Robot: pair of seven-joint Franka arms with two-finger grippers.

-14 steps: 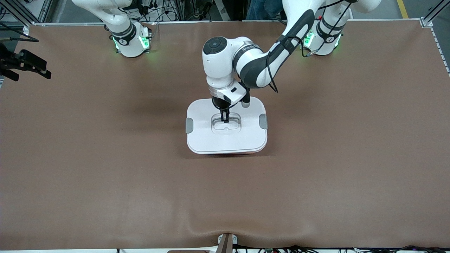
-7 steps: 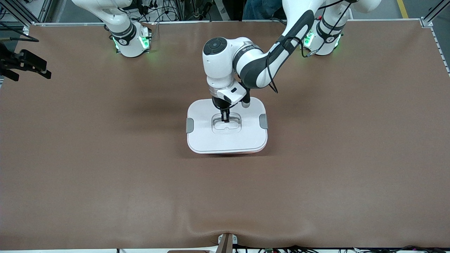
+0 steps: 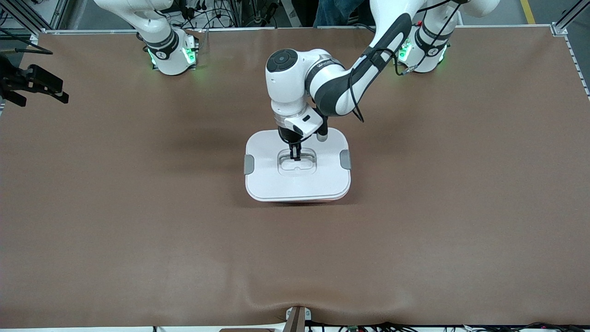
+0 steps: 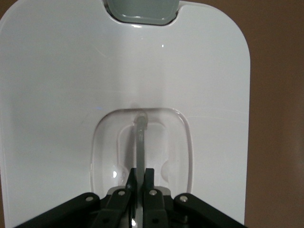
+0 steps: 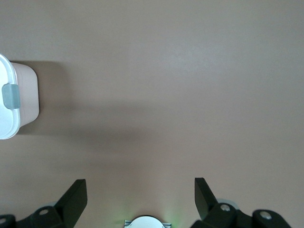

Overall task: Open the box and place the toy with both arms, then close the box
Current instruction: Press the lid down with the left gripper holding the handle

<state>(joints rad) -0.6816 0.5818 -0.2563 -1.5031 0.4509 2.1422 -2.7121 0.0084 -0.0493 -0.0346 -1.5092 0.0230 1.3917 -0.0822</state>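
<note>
With long axis toward each arm's end, lidded box (image 3: pixel 297 184).

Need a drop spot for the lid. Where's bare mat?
Bare mat lies between the box and the front camera's edge, and toward both arms' ends. Crowded only at the box: left gripper shut on the lid handle. Right gripper waits open.

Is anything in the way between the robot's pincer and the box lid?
No. The left pincer is already shut on the handle of the lid. The right pincer waits open, off toward its end of the table.
</note>
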